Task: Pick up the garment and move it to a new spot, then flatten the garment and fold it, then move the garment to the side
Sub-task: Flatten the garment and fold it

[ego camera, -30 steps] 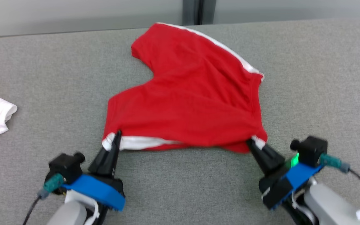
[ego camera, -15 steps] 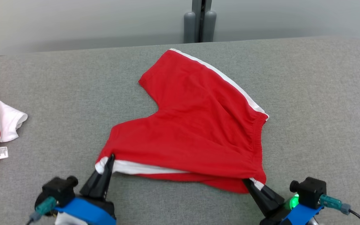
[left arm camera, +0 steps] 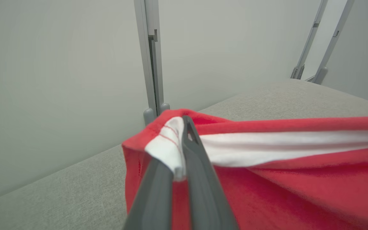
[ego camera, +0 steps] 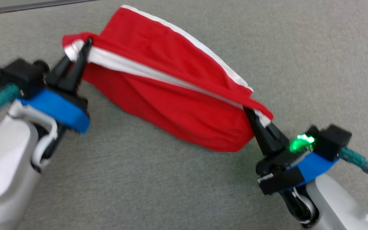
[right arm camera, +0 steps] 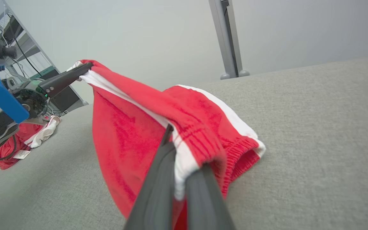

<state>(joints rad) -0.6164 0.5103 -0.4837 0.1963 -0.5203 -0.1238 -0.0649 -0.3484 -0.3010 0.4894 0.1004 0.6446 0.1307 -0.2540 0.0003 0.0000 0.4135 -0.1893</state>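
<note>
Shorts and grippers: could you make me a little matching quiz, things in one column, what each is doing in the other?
Things
1. left gripper
2. right gripper
3. shorts
4. other garment

States
A. lies heaped on the grey surface
B. shut on the waistband end
C. slung between both grippers
D. shut on the leg-hem corner

Pairs: 1-D, 2-B, 3-C, 4-A

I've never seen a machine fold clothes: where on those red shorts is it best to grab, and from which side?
Probably at both ends of the white side stripe, reaching from the robot's own side. The left pincer pinches the hem corner, the right pincer the waistband end; the seamed edge pulls straight between them and the red shorts drape below.
</note>
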